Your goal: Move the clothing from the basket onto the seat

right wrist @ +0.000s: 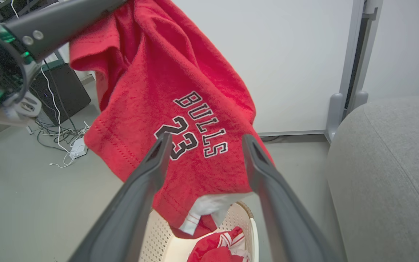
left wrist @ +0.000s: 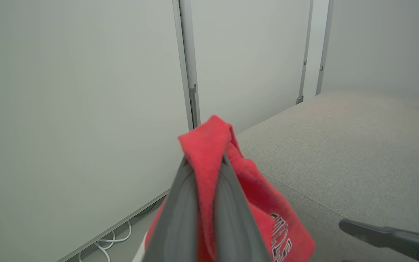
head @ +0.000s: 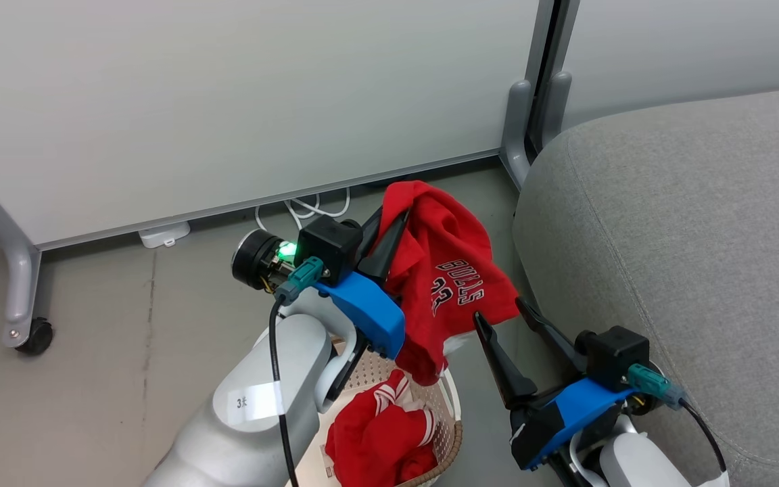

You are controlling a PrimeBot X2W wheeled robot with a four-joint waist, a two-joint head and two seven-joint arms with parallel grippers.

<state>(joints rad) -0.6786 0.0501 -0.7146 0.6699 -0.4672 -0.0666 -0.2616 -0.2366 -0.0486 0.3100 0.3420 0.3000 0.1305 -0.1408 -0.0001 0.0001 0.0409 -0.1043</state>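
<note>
My left gripper (head: 395, 215) is shut on the top fold of a red garment printed "BULLS 23" (head: 450, 270), which hangs above the basket (head: 456, 433) with its lower hem just over the rim. The left wrist view has the same garment (left wrist: 260, 196) pinched in the left gripper (left wrist: 206, 158). A second red garment with white stripes (head: 376, 433) lies bunched in the basket. My right gripper (head: 498, 308) is open just right of the hanging cloth, with nothing in it. In the right wrist view the right gripper (right wrist: 206, 137) points at the print. The grey seat (head: 687, 237) lies to the right.
White partition panels stand behind on grey feet, one with a caster (head: 34, 336). White cables (head: 301, 206) and a power block (head: 164, 235) lie along the panel's base. A black box (right wrist: 64, 91) with tangled cables sits on the grey floor.
</note>
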